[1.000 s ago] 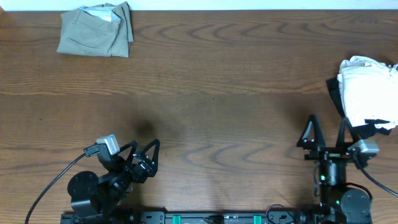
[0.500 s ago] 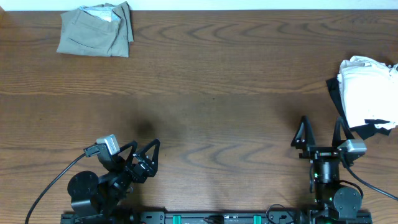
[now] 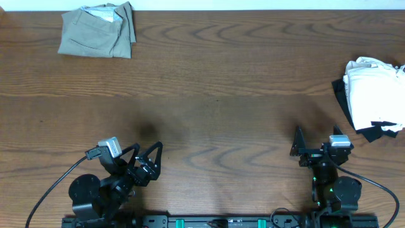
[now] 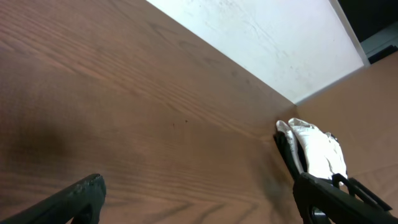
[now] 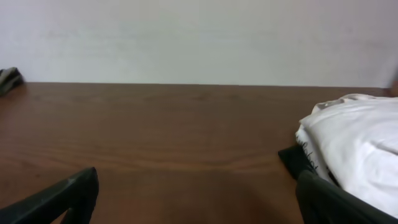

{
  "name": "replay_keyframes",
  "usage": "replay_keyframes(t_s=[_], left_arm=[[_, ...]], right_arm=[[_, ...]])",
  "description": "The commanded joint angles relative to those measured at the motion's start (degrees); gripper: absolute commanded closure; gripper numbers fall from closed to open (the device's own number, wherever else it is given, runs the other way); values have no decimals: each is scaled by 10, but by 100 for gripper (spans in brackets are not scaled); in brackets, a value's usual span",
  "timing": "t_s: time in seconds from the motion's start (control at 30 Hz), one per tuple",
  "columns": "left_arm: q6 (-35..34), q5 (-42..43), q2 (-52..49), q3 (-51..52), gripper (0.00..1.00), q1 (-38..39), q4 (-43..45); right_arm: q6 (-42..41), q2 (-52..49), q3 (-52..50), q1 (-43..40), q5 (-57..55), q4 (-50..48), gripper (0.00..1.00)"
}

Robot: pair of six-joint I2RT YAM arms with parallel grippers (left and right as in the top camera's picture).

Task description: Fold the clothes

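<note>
The overhead view is showing the whole brown wood-grain tabletop (image 3: 240,82), and it alone is showing clearly the wrinkled grey-green khaki cotton garment (image 3: 96,31), which is lying bunched at the far left corner with a strip of pale lining peeking out along its far edge. It is sitting well apart from both arms, and nothing is touching it. The same view is catching the crumpled white cloth bundle (image 3: 372,92) at the right edge, resting partly on a piece of black fabric (image 3: 342,98). The left gripper (image 3: 147,147) is hanging over the near left of the tabletop with its jaws spread wide and nothing between them. The right gripper (image 3: 315,134) is sitting at the near right, likewise spread wide and holding nothing, near the white bundle but not touching it. The left wrist view is looking across bare wood to the white bundle far off by a pale wall (image 4: 261,31), and is not taking in the khaki garment at all. The right wrist view is bringing the white bundle in close on its right. A small greyish scrap (image 5: 7,78) is showing at its left edge, too little to identify. Counting up: one khaki garment, one white bundle, one black piece, two grippers.
</note>
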State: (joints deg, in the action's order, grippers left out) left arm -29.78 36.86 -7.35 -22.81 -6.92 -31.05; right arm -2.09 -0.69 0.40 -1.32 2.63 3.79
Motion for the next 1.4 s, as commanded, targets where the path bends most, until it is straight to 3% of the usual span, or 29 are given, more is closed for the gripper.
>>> replay_keyframes(t_s=[0.0,1.1,1.27,1.37], left_arm=[[3,-3,4,0,2,0,3],[4,-3,4,0,2,0,3],[28,-31,4,0,2,0,6],[84,-31,5,1,2,6,20]], right_arm=[[24,4,-1,-5,0,3,1],[24,4,-1,-5,0,3,1],[24,4,-1,-5,0,3,1],[24,4,-1,-5,0,3,1]])
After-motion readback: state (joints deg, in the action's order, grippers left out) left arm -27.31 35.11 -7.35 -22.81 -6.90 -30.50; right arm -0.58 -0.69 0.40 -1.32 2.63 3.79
